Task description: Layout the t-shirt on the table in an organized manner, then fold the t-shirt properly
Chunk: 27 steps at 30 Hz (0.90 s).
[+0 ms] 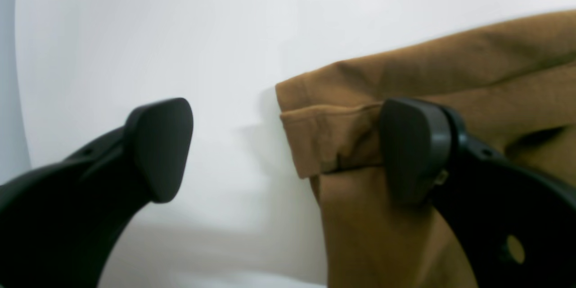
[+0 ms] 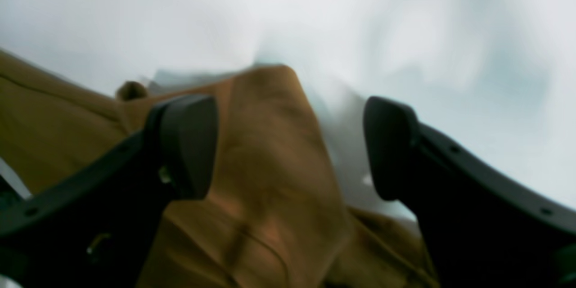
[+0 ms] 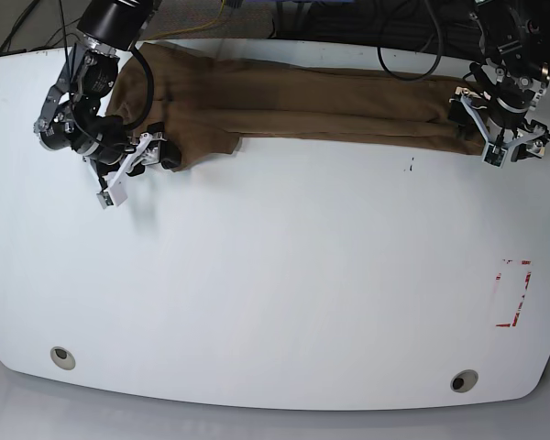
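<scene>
T-SHIRT: the t-shirt is lying stretched along the table's 12 o'clock edge | LEFT: left pincer is standing wide at the 3 o'clock end, one finger over the hem | RIGHT: right pincer is gaping wide, straddling a raised fold at the 9 o'clock end | SURFACE: glossy white table, red dashed mark at 4 o'clock.
</scene>
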{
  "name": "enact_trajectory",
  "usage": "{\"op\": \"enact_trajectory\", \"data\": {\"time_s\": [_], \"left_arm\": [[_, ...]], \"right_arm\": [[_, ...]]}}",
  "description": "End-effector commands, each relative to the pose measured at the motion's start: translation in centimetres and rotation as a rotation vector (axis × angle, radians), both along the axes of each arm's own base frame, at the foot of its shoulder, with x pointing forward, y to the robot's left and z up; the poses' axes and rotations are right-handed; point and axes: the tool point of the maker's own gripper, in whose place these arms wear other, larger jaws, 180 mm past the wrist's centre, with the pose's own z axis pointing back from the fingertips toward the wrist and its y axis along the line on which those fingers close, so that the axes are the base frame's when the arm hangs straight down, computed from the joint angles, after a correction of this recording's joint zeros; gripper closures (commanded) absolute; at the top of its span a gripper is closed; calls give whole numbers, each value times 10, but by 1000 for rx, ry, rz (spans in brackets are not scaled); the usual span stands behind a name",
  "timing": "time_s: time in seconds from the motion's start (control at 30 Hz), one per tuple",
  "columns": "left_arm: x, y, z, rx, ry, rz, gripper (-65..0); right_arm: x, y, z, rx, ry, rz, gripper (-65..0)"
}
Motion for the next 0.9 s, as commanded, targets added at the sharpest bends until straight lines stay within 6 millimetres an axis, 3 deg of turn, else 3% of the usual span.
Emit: {"op": "enact_trajectory", "data": {"time_s": [0.0, 0.23, 0.47, 0.63, 0.87], "left_arm": [[8, 2, 12, 16, -41, -11, -616], [8, 2, 12, 16, -41, -11, -616], [8, 2, 12, 16, -41, -11, -616], [8, 2, 12, 16, -41, -11, -616], [8, 2, 12, 15, -41, -11, -616]], "right_arm": [[6, -3, 9, 0, -42, 0, -484], [2, 0, 6, 2, -32, 6, -482], [-4, 15, 0, 6, -8, 61, -476], [-4, 26, -2, 8, -3, 97, -359], [-4, 41, -2, 32, -7, 120, -112]]}}
